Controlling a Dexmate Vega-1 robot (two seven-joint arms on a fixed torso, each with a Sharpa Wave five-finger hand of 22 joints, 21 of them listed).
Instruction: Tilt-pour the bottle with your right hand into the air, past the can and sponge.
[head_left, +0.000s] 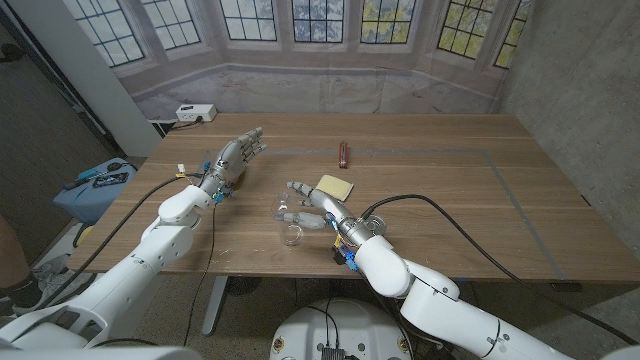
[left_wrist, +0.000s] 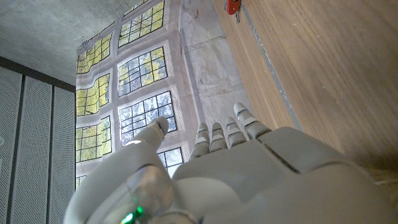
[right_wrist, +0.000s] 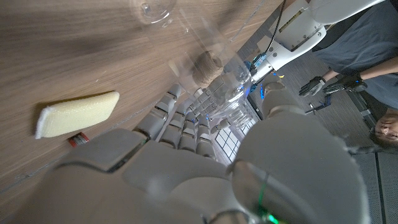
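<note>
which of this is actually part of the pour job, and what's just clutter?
Job:
- clear bottle, in the right hand
- pocket knife, lying on the table
- yellow sponge

Just there:
- left hand, raised, fingers apart, holding nothing
- white box on the table's far left corner

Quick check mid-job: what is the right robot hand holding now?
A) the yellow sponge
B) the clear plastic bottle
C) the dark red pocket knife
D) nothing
B: the right robot hand grips the clear plastic bottle, while the yellow rectangular sponge and dark red pocket knife lie apart on the table.
</note>
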